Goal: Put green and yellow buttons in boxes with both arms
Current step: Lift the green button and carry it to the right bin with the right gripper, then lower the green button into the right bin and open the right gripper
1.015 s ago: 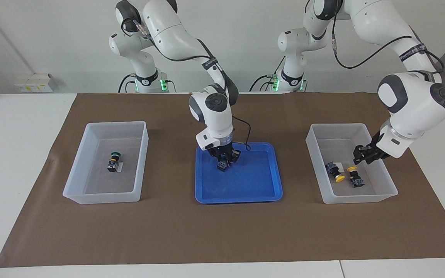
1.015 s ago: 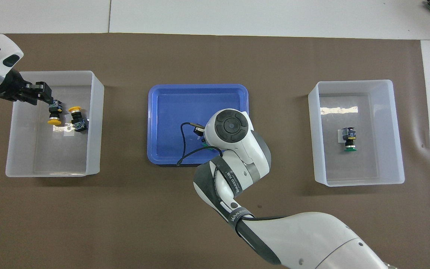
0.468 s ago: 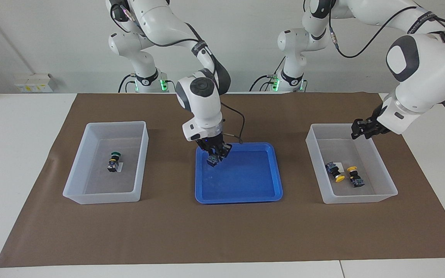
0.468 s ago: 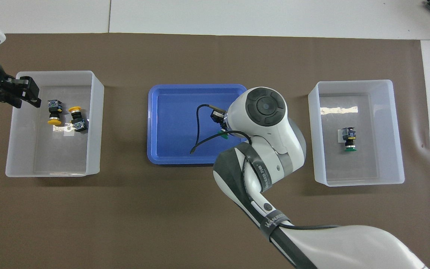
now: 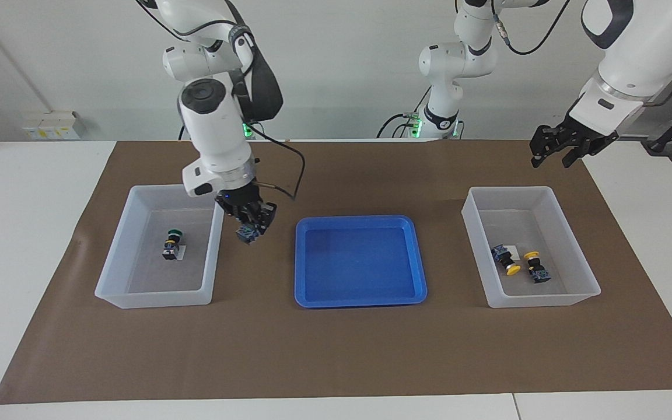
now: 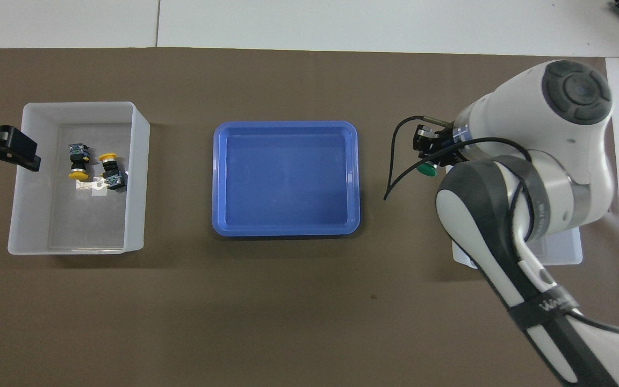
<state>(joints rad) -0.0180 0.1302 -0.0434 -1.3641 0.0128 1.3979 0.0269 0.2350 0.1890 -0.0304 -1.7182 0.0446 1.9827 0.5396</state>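
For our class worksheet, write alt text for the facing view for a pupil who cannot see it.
The right hand holds a green button in the air beside a box that already contains one green button. The blue tray lies bare mid-table, two yellow buttons lie in the other box, and the left hand hangs open above it.

One green button [image 5: 173, 243] lies in the box [image 5: 158, 294] at the right arm's end; another [image 5: 247, 234] hangs gripped just beside it; two yellow buttons [image 5: 506, 259] [image 5: 536, 267] lie in the other box [image 5: 531, 297]
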